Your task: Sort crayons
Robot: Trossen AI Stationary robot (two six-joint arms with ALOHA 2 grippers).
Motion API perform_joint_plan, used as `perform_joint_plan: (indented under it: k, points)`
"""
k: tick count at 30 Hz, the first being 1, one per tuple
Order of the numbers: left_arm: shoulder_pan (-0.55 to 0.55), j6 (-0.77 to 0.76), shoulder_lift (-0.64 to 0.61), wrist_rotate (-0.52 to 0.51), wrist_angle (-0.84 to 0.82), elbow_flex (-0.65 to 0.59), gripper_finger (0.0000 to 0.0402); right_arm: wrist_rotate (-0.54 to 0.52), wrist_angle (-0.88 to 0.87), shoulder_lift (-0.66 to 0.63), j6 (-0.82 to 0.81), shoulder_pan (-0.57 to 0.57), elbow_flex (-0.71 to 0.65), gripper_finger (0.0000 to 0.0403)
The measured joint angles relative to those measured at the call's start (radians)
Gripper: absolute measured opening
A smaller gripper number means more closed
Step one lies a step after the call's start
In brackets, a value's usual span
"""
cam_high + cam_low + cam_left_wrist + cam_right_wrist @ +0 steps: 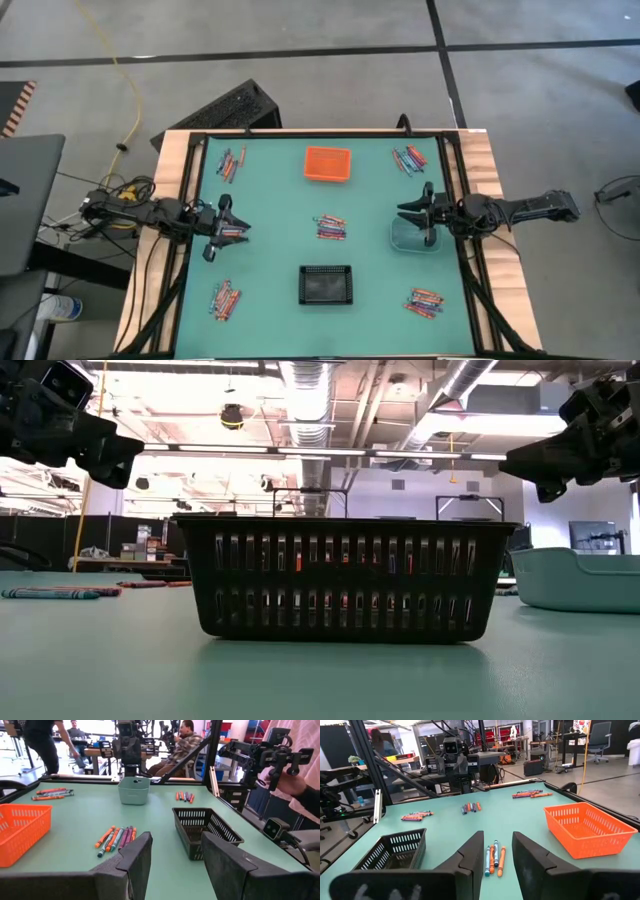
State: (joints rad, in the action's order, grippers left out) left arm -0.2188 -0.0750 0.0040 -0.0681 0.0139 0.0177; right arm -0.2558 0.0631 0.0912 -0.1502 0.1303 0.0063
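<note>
Left gripper (232,232) hovers over the left edge of the teal table (270,290), fingers spread, nothing between them. In its wrist view, the fingers (134,861) stand apart with bare table in the gap. Ahead of it, toward table centre, lies the middle cluster of crayons (331,227); the same cluster shows just beyond its fingertips in the left wrist view (116,839). The black bin (326,284) sits ahead and to one side of this gripper, the orange bin (328,163) ahead on the other side.

Right gripper (413,212) hangs at the right side of the table, above the pale teal bin (404,243), jaws parted and empty. Its wrist view shows the fingers (473,855) apart, with the centre crayons (494,858) lying on the table directly past the tips, not touched.

Four more crayon groups lie near the table corners: behind the left gripper's far side (231,163) and near side (225,298), and flanking the right gripper (410,158), (425,302). All are well apart from both grippers.

People are visible beyond the table in the left wrist view (182,740).
</note>
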Motion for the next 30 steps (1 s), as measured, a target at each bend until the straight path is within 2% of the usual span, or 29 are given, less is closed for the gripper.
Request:
perform_joint_plan:
  k: [3,13,18,22,27,30]
  points:
    - [0.0,-0.026,0.0,0.002,0.003,0.0,0.0162,0.0,0.0,0.0,0.0,0.0,0.0,0.0116]
    - [0.0,-0.282,0.0,-0.009,0.006,0.0,0.0162,-0.001,0.03,0.0,0.0,-0.004,0.0,0.0116]
    - [0.0,-0.339,0.0,-0.019,0.015,0.0,0.0162,-0.05,0.043,0.0,0.0,-0.01,0.0,0.0116]
    - [0.0,-0.365,0.0,-0.104,0.04,0.0,0.0162,-0.056,0.051,0.0,0.049,-0.026,0.0,0.0116]
    - [0.0,-0.331,0.0,-0.328,0.054,0.0,0.0162,-0.056,0.056,0.0,0.074,-0.06,0.0,0.0116]
    - [0.0,-0.286,0.011,-0.336,0.079,-0.001,0.0162,-0.056,0.06,0.007,0.095,-0.088,0.0,0.0116]
